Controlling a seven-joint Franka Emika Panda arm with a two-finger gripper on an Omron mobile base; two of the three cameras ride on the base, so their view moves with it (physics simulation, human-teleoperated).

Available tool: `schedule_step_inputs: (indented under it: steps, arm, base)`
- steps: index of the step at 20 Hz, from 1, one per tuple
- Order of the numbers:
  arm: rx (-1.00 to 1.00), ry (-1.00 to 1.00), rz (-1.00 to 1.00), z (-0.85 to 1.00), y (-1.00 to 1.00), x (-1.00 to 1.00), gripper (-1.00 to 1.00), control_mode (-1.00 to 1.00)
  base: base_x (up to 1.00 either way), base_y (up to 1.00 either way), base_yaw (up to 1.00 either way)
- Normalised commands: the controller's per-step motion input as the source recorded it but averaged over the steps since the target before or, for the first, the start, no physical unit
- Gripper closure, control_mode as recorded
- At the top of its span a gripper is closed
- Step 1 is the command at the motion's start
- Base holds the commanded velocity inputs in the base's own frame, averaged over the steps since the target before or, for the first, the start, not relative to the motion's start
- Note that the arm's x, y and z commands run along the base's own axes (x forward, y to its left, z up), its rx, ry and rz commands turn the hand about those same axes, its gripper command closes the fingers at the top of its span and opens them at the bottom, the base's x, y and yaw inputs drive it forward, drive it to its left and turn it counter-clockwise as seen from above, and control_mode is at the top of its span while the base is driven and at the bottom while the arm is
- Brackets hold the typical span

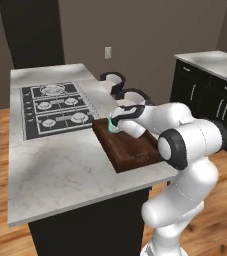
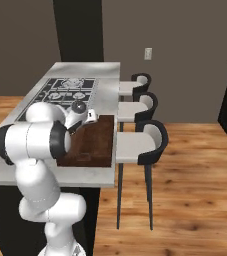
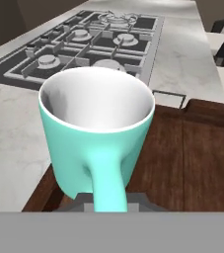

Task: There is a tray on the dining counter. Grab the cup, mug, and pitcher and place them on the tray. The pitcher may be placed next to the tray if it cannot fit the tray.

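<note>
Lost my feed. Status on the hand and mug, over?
Hand shut on short teal mug, gripping its handle. Mug upright over far corner of dark brown wooden tray; contact with tray unclear. Nothing in the way.

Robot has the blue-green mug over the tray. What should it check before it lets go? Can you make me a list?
1. Mug gripped: ok, the jaws are shut on its handle.
2. Mug over the tray: ok, wood shows beneath and beside it in the hand view.
3. Mug upright: ok, its open mouth faces up.
4. Mug bottom resting on the tray floor: cannot tell, the base is hidden.
5. Room on the tray: ok, the wood beside the mug is bare.
6. Tray fully on the counter: ok, it lies near the edge by the stools.
</note>
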Motion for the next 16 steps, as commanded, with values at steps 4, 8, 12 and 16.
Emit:
schedule_step_inputs:
  steps: [4, 8, 12, 16]
  arm:
    - [-0.01, 0.05, 0.0, -0.33, 0.0, 0.3, 1.0, -1.0]
    - [-0.01, 0.04, 0.0, -0.31, 0.0, 0.28, 1.0, -1.0]
    - [-0.01, 0.0, 0.0, -0.29, 0.0, 0.18, 1.0, -1.0]
    - [0.0, 0.0, 0.0, -0.25, 0.03, 0.23, 1.0, -1.0]
  base:
    - [0.0, 0.0, 0.0]
    - [0.0, 0.0, 0.0]
    - [0.0, 0.0, 0.0]
    - [0.0, 0.0, 0.0]
